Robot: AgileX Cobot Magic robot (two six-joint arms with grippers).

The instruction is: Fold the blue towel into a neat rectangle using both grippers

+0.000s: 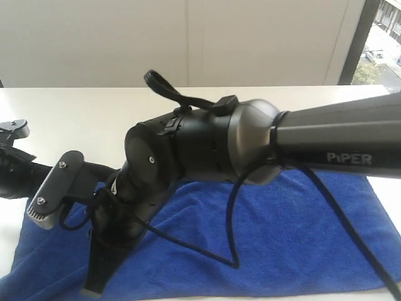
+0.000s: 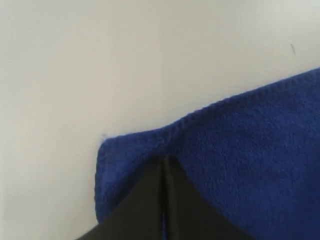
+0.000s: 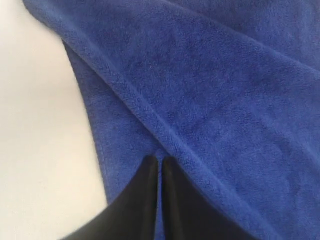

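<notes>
exterior view: 1 blue towel (image 1: 282,238) lies spread on the white table (image 1: 75,113), partly hidden behind 1 big black arm (image 1: 326,144) marked piper. that arm comes in from the right and angles down onto the towel's near left part. its black cable (image 1: 233,213) loops over the cloth and a grey plate (image 1: 53,188) sits by its wrist. a 2nd arm (image 1: 12,166) only peeks in at the left edge. fingertips can't be read in this view, the wrist views give that. left wrist view: left gripper (image 2: 164,160) has its 2 black fingers pressed together on a corner of the towel, cloth puckered at the tips, bare table on both sides of the corner. right wrist view: right gripper (image 3: 160,159) has its 2 fingers all but together, a hairline gap between them, holding nothing above a raised fold of the towel near its edge, table just beside. the wrist views show only a patch of cloth, the exterior alone shows the arms and most of the towel's outline. count: 1 towel, 1 table, 2 arms, 2 grippers, 2 fingers on each.
</notes>
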